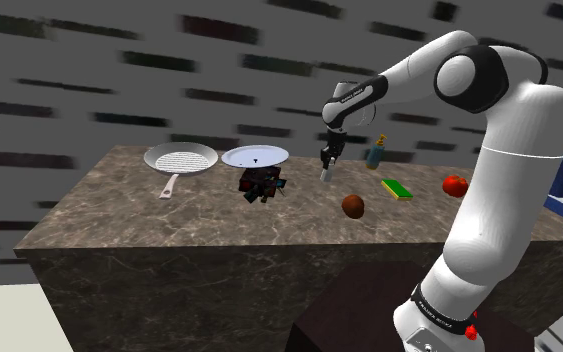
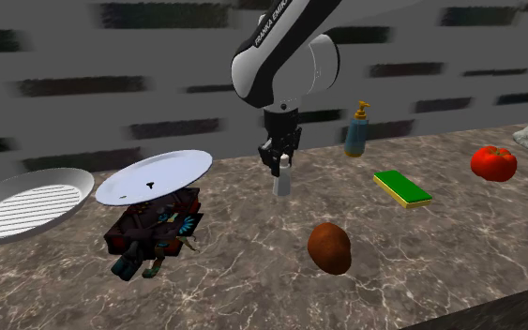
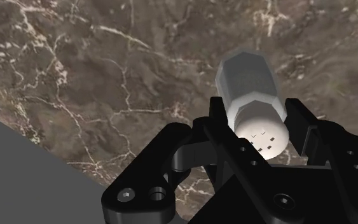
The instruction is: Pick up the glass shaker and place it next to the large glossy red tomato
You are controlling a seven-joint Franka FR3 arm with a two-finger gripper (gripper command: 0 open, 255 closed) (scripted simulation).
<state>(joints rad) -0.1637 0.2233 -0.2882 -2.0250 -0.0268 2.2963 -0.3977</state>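
The shaker is a small pale, translucent jar with a white perforated cap. It stands upright near the middle of the brown marble counter. My black gripper comes straight down over it, and the two fingers stand open on either side of the cap, not yet shut on it. In the shoulder view the gripper and the shaker sit behind the brown round thing. The glossy red tomato lies far off at the counter's end, at the second exterior view's right.
Between shaker and tomato lie a green-and-yellow sponge and a blue pump bottle. A brown round object sits nearer the front edge. A white plate rests on a dark toy, beside a pan.
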